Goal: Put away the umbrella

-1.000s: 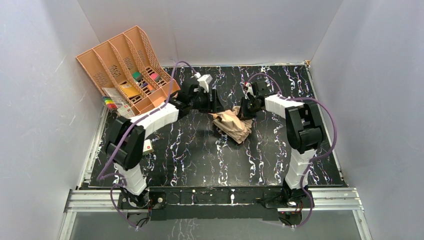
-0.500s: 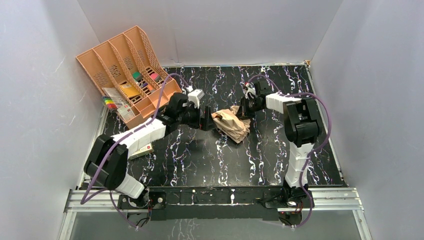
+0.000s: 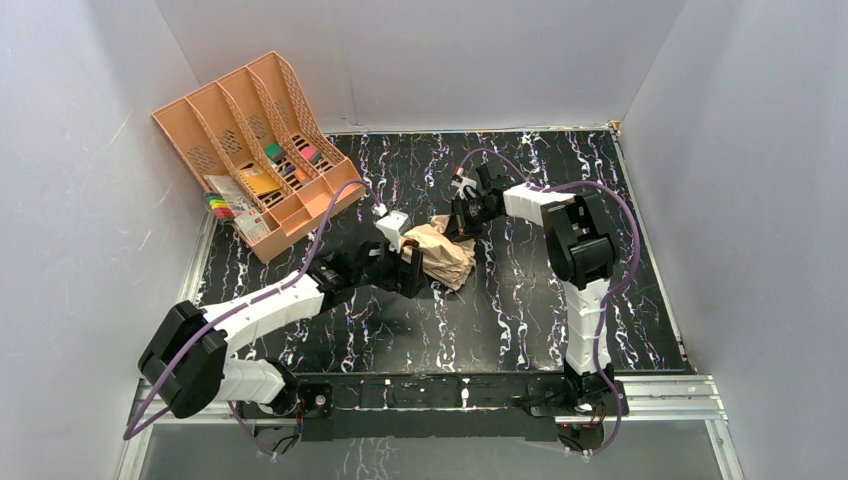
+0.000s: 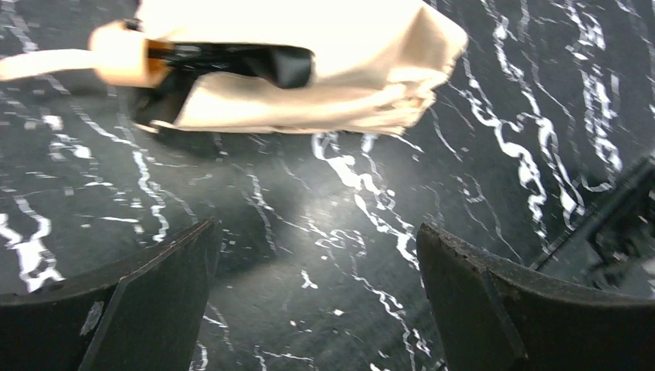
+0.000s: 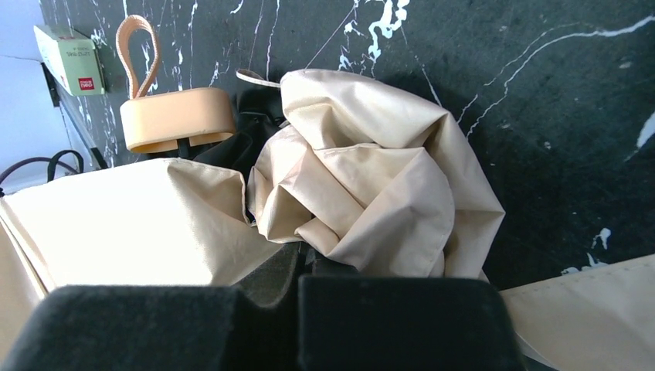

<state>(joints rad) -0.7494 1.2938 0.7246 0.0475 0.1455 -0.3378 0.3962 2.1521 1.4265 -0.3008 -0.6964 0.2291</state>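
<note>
Both of my arms reach in to the umbrella [image 3: 440, 255], which lies in a crumpled heap of pale beige fabric on the black marbled worktop [image 3: 520, 310].

My left fingers [image 4: 154, 301] stand wide apart with nothing between them. They hover over bare worktop just beside the umbrella's near left side and do not touch it. From that wrist the bundle fills the upper part of the view, blurred.

My right fingers [image 5: 402, 317] are pressed together at the umbrella's far right end, with a fold of its fabric clamped between them. From that wrist the cloth bulges out in loose folds just past the fingertips.

At the umbrella's opposite end the short tan handle [image 5: 178, 117] sticks out of the cloth, and its loop strap [image 5: 135, 46] lies flat on the worktop beyond it. A small pale box [image 5: 66, 50] with a red label sits near the strap.

Well apart from the umbrella, off to its far left, the peach-orange file tray [image 3: 215, 110] sits in the corner with small coloured things in its compartments.
</note>
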